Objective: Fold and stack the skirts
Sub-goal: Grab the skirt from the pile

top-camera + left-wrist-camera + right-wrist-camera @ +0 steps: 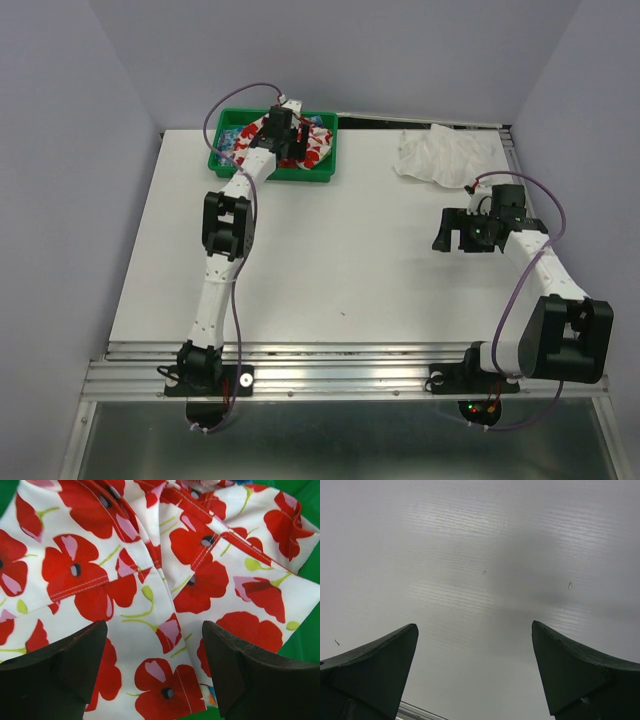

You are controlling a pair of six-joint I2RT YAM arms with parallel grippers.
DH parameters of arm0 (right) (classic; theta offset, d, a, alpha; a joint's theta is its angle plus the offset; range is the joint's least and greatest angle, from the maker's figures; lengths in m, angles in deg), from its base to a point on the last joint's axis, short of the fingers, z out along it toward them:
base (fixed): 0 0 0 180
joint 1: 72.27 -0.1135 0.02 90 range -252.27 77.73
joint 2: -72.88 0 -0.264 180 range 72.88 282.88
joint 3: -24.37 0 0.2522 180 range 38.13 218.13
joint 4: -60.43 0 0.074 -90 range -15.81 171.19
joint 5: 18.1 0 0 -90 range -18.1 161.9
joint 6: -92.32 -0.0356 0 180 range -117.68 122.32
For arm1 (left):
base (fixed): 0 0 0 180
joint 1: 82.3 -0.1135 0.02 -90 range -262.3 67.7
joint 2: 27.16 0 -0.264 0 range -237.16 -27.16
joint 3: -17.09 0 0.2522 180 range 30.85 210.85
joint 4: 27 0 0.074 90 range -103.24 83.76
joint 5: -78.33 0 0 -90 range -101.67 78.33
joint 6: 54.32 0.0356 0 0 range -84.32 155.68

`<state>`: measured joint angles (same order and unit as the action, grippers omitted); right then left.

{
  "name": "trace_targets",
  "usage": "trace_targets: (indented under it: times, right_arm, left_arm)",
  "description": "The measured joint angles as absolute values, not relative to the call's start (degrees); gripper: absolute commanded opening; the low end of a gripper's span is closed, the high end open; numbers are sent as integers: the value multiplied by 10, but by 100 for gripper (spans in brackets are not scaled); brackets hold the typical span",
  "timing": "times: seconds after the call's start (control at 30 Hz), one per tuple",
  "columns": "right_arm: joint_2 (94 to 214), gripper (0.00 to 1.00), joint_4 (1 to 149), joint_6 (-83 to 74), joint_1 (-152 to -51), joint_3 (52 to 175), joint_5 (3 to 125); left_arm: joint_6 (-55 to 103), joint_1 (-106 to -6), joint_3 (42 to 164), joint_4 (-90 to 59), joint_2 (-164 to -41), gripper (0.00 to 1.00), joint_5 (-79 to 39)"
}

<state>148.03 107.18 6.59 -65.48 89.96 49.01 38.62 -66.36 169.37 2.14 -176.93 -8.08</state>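
Jaws are standing wide on both arms. The left gripper [285,130] is reaching down into the green plastic tray [277,174] at the far left of the white table [350,270]. Its dark fingers [60,670] are poised apart just above the white skirt with big red flowers [150,580], gripping nothing. That skirt is lying rumpled and creased across the tray, with a stitched seam running over its folds. The blue skirt [228,137] is peeking out beside it at the tray's left end, mostly covered. The right gripper [447,232] is hovering over a bare stretch on the table's right side, with nothing between its fingers [375,665]. A crumpled white cloth [440,152] is lying near the far right edge, well apart from the tray.
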Motion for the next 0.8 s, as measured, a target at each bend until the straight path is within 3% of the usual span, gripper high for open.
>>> trace_targets:
  times: [0.1, 0.3, 0.47, 0.8]
  right_arm:
    - [1480, 100, 1072, 66, -655, 901, 490]
    - [1480, 100, 1072, 66, -655, 904, 490]
    - [1480, 100, 1072, 66, -655, 905, 490]
    - [1472, 100, 1072, 65, -655, 905, 489]
  left_arm:
    - [381, -662, 1694, 36, -1774, 81, -82]
    - [368, -663, 1694, 44, -1776, 33, -82]
    - [382, -663, 1694, 41, -1775, 3, -77]
    - [457, -663, 1693, 30, -1662, 0, -52]
